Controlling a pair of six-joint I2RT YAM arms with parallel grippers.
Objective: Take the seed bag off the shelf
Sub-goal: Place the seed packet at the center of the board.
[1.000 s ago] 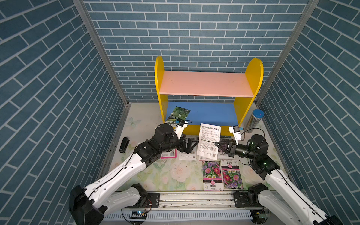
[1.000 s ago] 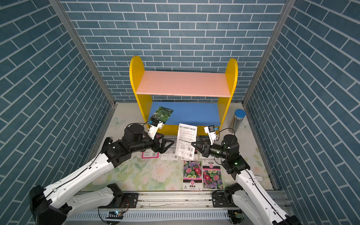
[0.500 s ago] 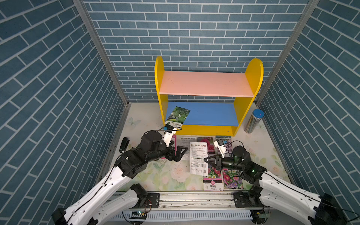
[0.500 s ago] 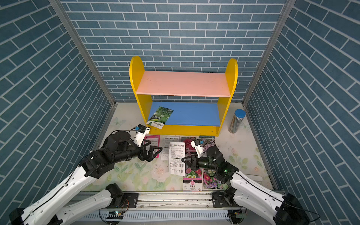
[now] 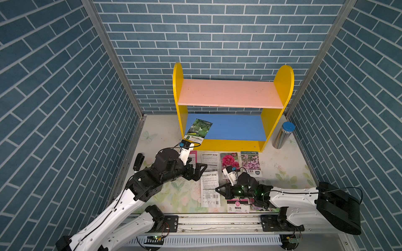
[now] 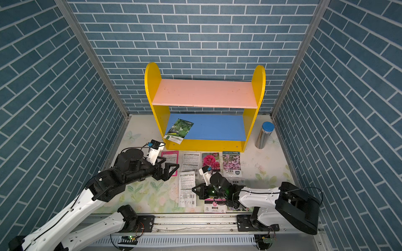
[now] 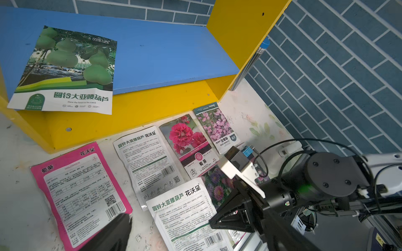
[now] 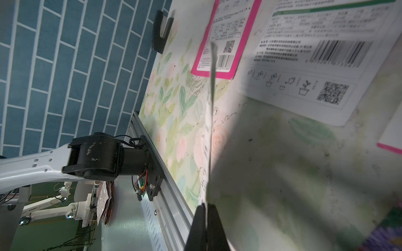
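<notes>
Bright, even light; blurred wrist foreground

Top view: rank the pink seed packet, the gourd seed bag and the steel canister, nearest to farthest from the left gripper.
From the left gripper, in a top view:
1. Pink seed packet: on the table, partly hidden by the gripper.
2. Gourd seed bag: left end of the shelf, overhanging its blue board.
3. Steel canister: upright, past the shelf's right panel.

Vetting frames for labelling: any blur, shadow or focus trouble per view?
Both top views: sharp, evenly lit. Left wrist: crisp, gourd bag print legible. Right wrist: held bag edge-on and blurred; broad soft shadow on mat.
</notes>
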